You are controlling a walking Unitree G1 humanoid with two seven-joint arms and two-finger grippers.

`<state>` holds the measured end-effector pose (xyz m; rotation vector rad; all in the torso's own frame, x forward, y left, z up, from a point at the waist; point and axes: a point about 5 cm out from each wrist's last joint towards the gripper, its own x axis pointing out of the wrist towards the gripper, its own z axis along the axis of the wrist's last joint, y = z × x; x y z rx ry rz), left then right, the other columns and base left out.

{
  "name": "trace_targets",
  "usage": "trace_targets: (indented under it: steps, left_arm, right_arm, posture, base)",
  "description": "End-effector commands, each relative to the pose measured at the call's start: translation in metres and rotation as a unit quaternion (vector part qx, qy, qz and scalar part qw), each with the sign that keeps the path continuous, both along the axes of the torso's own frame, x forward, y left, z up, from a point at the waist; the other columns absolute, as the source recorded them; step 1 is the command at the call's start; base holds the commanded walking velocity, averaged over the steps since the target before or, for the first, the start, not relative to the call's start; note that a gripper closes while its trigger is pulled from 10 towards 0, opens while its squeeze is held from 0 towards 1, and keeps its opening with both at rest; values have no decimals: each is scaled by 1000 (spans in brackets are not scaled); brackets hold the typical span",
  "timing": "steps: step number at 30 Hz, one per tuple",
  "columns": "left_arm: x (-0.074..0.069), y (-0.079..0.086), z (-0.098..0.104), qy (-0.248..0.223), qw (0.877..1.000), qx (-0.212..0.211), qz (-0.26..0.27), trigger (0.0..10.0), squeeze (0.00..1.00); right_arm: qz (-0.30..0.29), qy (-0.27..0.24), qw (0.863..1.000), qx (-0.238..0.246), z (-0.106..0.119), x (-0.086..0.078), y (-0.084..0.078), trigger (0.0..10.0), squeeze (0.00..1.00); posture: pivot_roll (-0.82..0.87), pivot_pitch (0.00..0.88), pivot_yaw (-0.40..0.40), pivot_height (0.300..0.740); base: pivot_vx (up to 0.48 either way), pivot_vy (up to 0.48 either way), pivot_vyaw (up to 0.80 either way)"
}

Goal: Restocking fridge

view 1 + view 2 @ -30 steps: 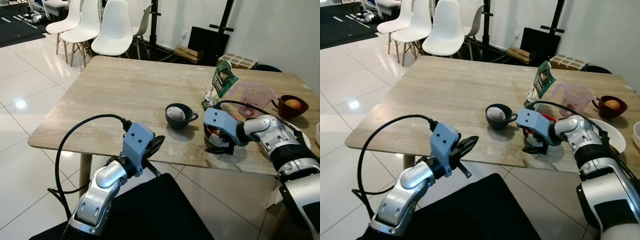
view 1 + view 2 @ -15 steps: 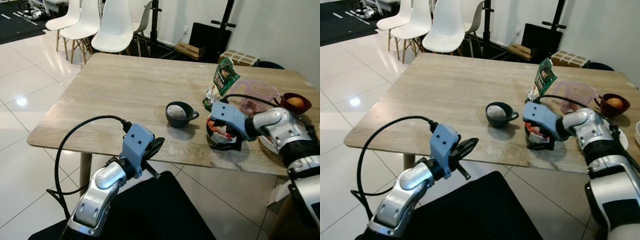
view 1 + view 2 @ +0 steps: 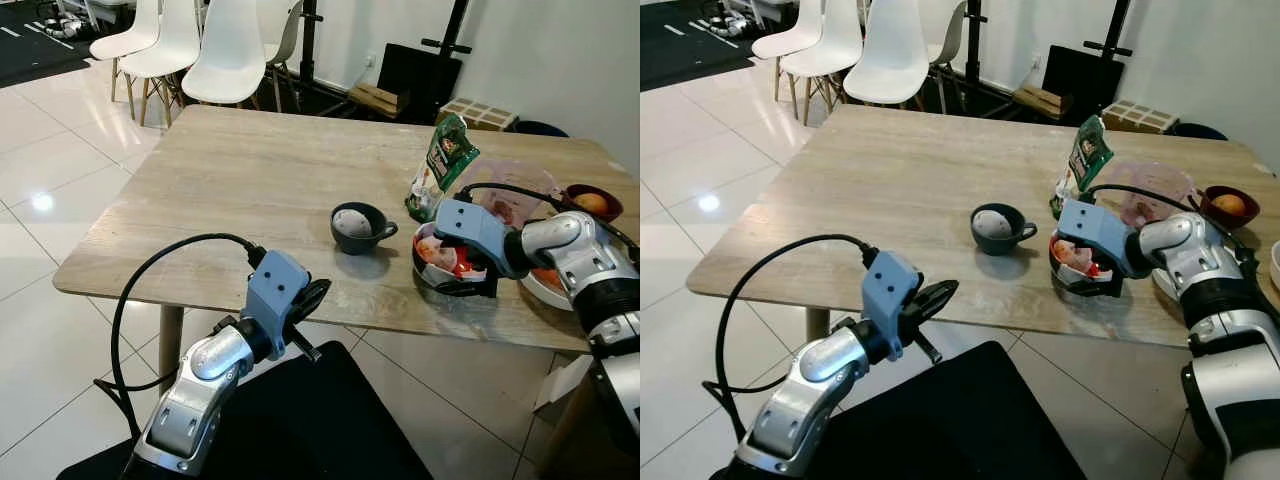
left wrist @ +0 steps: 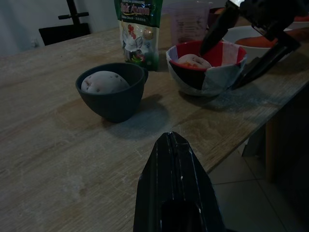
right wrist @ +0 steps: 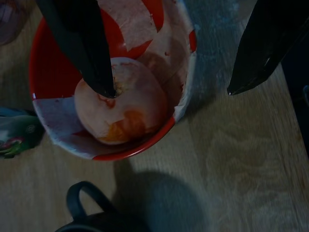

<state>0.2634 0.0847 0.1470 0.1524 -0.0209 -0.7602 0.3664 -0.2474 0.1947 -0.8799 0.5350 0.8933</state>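
Observation:
A red and white bowl (image 3: 432,252) holding a pale round fruit (image 5: 120,104) stands near the table's front right edge. My right gripper (image 3: 460,282) is open and straddles the bowl's near wall. One finger (image 5: 82,43) reaches inside and touches the fruit, while the other finger (image 5: 263,46) hangs outside, apart from the wall. My left gripper (image 3: 316,294) is shut and empty, held just in front of the table's front edge. It points toward a dark cup (image 3: 358,228) with a speckled round thing in it.
A green snack bag (image 3: 440,165) stands behind the bowl, with a pink measuring jug (image 3: 512,190) beside it. Farther right are a brown cup with an orange fruit (image 3: 590,203) and a white plate (image 3: 545,288). White chairs (image 3: 225,55) stand beyond the wooden table (image 3: 230,190).
My right gripper has risen and shifted only slightly at the bowl's near wall. The left arm has stayed put.

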Motion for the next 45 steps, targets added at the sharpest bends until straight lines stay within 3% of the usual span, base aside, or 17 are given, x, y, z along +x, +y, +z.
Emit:
trace_targets:
  steps: [1,9,20,22,25,45]
  left_arm:
    - [-3,-1,1,0,1000,9,-9,10000,0]
    - [-4,-1,0,4,1000,12,-13,10000,0]
    - [-3,-2,0,2,1000,15,-17,10000,0]
    - [-4,-2,0,3,1000,15,-17,10000,0]
    - [-4,-2,-1,3,1000,15,-17,10000,0]
    - [-5,-4,-2,4,999,20,-26,10000,0]
  right_arm:
    - [-6,12,1000,-15,-5,-3,-5,10000,0]
    - [-12,28,999,-43,-17,-6,-9,10000,0]
    - [-16,30,999,-36,-23,-4,-3,9922,0]
    - [-17,30,999,-35,-22,-4,-3,3922,0]
    - [-18,31,999,-34,-22,-3,-3,0,0]
    - [-11,58,998,-28,-24,-6,-3,0,0]
  posture:
    - [-51,59,-53,700]
    - [-51,59,-53,700]
    - [-49,57,-55,700]
    - [-49,57,-55,700]
    - [-49,57,-56,700]
    - [-50,53,-58,700]
  base:
    - [0,0,0]
    - [0,0,0]
    - [0,0,0]
    - [0,0,0]
    - [0,0,0]
    - [0,0,0]
